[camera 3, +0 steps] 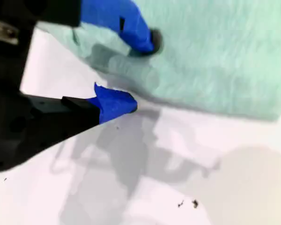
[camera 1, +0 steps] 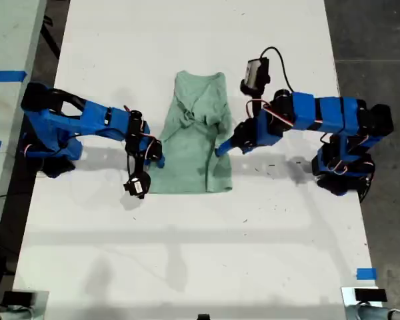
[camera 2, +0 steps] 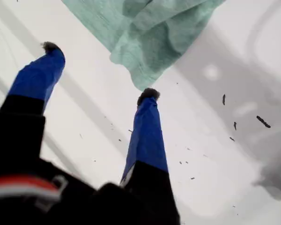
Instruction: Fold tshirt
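In the exterior view, the tshirt point(camera 1: 193, 143) is lying in the middle of the white tabletop point(camera 1: 187, 253), its body flat toward the near end and its far part rumpled, with cloth folded across it. My first tool point(camera 1: 221, 149) is reaching in from the exterior view's right and is sitting at the shirt's right edge. My second tool point(camera 1: 153, 159) is reaching in from the exterior view's left and is sitting at the shirt's left edge, close to the near hem. The shirt is lying between the two tools.

In the first wrist view, my first tool point(camera 2: 99, 70) is standing released, its two blue fingers spread wide with bare tabletop point(camera 2: 215, 154) between them. The tshirt point(camera 2: 150, 42) is lying just beyond the fingertips, a rumpled corner of cloth pointing at one tip point(camera 2: 149, 93); whether they are touching I cannot tell. Dark specks are lying on the tabletop beside it.

In the second wrist view, my second tool point(camera 3: 140, 72) is also standing released, jaws parted across the shirt's straight edge. One fingertip point(camera 3: 152, 42) is hanging over the flat tshirt point(camera 3: 215, 56), the other over the bare tabletop point(camera 3: 178, 164) just beside that edge.
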`<control>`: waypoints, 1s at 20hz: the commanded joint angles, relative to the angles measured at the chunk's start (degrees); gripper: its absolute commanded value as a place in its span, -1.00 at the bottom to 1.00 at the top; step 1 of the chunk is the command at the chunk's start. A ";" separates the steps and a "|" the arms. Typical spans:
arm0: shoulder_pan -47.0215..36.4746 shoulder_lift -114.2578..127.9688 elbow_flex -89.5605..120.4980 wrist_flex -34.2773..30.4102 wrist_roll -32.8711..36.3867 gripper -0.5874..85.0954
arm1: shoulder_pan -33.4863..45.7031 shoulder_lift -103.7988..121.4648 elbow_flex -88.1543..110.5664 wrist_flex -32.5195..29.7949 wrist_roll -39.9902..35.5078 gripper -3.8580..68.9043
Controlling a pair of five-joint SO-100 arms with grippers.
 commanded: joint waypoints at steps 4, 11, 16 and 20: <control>-1.41 -1.32 -1.05 -0.70 -1.23 -0.99 | -0.79 6.06 2.11 -3.52 0.70 -0.10; -2.99 0.09 -25.40 27.86 -1.58 -0.99 | -0.88 8.00 4.83 -4.92 0.79 -0.13; -3.08 -17.67 -57.13 36.47 4.48 -0.99 | -1.05 11.69 8.79 -6.50 1.76 -0.16; -1.67 -26.28 -64.60 29.36 7.82 -0.99 | -1.23 14.68 11.51 -7.29 2.46 -0.20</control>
